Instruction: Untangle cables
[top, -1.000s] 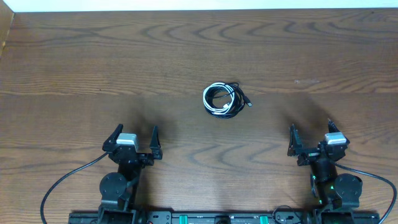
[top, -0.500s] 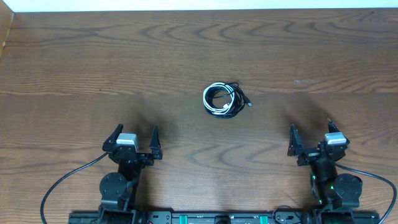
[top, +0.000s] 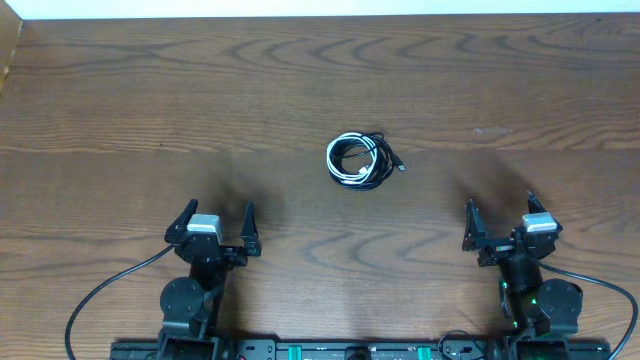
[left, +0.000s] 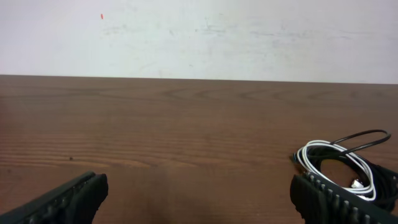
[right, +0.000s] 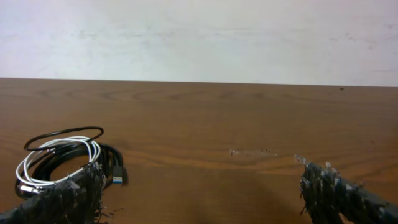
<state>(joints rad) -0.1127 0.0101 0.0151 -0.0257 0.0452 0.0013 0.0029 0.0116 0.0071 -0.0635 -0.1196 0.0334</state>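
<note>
Looked down on a dark wood-grain table (top: 120, 100) that filled nearly the whole overhead view, backed by a pale wall (left: 249, 37) beyond its far edge in both wrist views. Found the left arm (top: 190, 295) and the right arm (top: 540, 300) mounted at the near edge, with a thick black cord (top: 100, 290) curving away from the left one toward the side. Saw the left gripper (top: 218, 210) with its jaws spread wide and gripping nothing. Noted its ribbed black fingers (left: 62, 199) in the bottom corners of the left wrist view. Saw the right gripper (top: 499, 205) parted just as widely and likewise holding nothing. Spotted the cables (top: 358, 158) as one small coiled bundle lying flat on the wood, well ahead of both sets of jaws and between the two. Placed it ahead and to the right of the left jaws, and ahead and to the left of the right jaws, touching neither. Made out a white cord (left: 317, 144) looped in among black cords (right: 59, 160), with one thin black loop arching a little above the rest of the coil. Picked out a plug (right: 118, 176) with a blue insert at the side of the bundle facing the right jaws. Noticed a faint pale scuff (right: 249, 151) on the wood straight ahead of the right jaws.
</note>
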